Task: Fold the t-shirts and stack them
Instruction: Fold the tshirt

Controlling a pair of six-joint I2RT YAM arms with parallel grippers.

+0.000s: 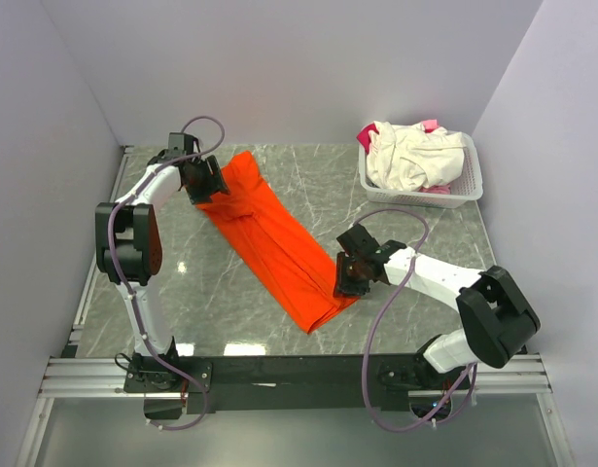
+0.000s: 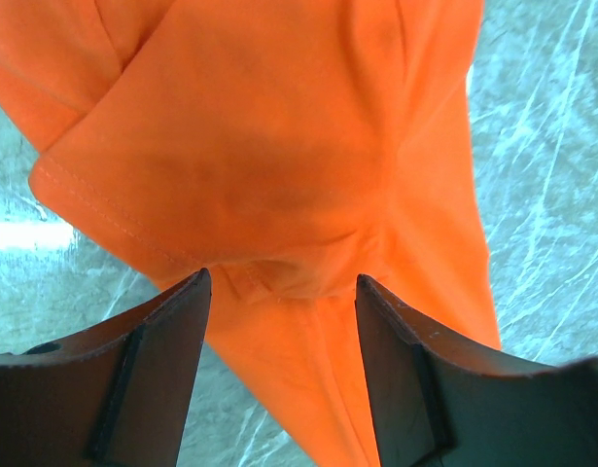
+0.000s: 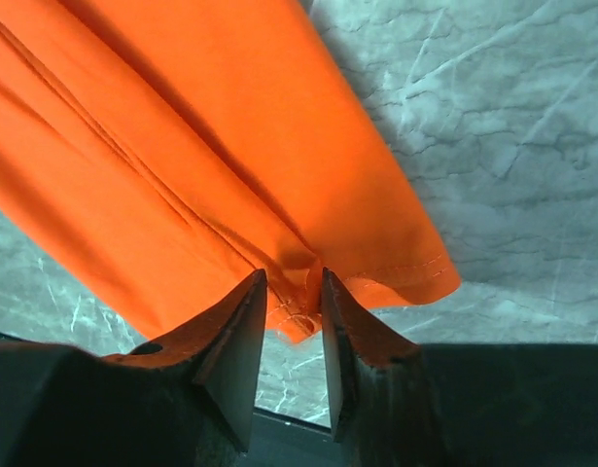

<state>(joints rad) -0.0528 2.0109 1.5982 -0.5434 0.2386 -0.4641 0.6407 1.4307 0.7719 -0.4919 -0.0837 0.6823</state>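
Shirt: orange t-shirt (image 1: 274, 238), plain and bright, folded into a long narrow band with lengthwise creases; I see a stitched hem at one end and a sleeve fold at the other.
Where it lies: flat on the grey marbled table (image 1: 396, 209), stretched between my two grippers.
Left gripper (image 2: 279, 282): its fingers stand well apart, tips lowered at the sleeve end. A small pucker of orange cloth sits between them and nothing is clamped.
Left arm: reaching away from its base, elbow raised, wrist bent down onto the cloth.
Right gripper (image 3: 294, 282): its fingers are drawn close together with a pinch of the hem corner caught in the narrow gap. The rest of the band runs away ahead of the fingertips.
Right arm: stretched low and inward from its base, wrist tipped down at the hem.
Other shirts: a cream-white t-shirt (image 1: 405, 161) and pink cloth (image 1: 430, 125) are heaped in a white slatted basket (image 1: 471, 180), well beyond the right gripper.
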